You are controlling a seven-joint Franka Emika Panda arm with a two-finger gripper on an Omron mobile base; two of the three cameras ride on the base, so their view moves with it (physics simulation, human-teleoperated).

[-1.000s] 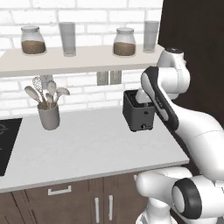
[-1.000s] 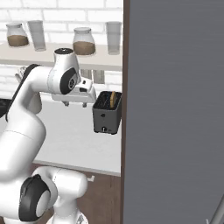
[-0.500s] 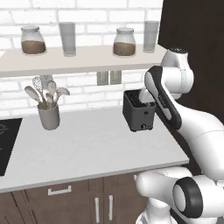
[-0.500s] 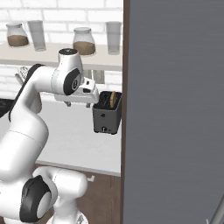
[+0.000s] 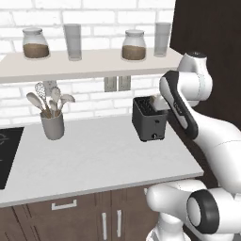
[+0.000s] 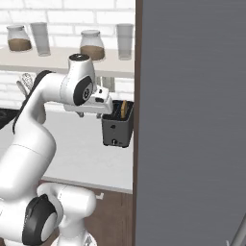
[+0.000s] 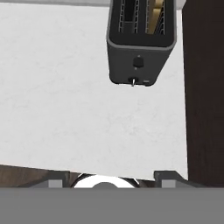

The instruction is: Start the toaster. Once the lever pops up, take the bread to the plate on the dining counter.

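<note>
The dark grey toaster stands at the right end of the light counter, against a dark panel. It also shows in the base views. A tan slice of bread sits in its right slot, and its top edge pokes out. A knob and a small lever sit low on the toaster's front face. My gripper hovers above the counter in front of the toaster, pointing down. It is open with nothing between its fingertips. The plate and the dining counter are out of view.
A dark tall panel stands directly right of the toaster. A grey utensil holder stands at the counter's left, with a black cooktop beyond it. Jars and glasses line the shelf above. The counter's front edge lies under my hand.
My hand has edged a little closer to the toaster over the last second. The toaster and the bread have not moved.
</note>
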